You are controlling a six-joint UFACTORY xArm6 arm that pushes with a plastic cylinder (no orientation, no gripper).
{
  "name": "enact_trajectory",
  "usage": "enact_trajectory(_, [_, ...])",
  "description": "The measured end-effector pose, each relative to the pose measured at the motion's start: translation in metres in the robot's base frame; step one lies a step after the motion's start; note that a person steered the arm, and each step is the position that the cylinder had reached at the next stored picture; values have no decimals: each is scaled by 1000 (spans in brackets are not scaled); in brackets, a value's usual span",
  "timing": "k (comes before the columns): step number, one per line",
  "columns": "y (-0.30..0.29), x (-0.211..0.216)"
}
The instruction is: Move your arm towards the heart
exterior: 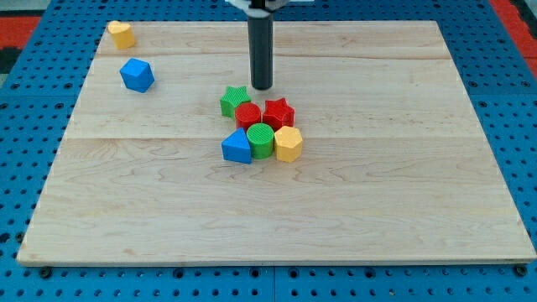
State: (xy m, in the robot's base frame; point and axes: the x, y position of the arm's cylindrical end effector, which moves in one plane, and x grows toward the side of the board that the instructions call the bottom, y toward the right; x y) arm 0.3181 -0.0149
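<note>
lab bench | wooden board (403,210) | blue pegboard (520,126) beneath

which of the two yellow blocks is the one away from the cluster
The yellow heart, alone in the board's top-left corner. The yellow hexagon sits in the cluster, touching the green cylinder.

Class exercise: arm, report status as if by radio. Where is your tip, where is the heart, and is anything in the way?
My tip just above the central cluster, beside green star. Yellow heart at the view's top left, apart. Blue block near the path.
</note>
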Motion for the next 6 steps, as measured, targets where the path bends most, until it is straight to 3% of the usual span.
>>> enact_trajectory(2, [-138, -124])
enact_trajectory(3, [-143, -127])
enact_trajectory(5, [-232, -126])
enact_trajectory(6, [-242, -113])
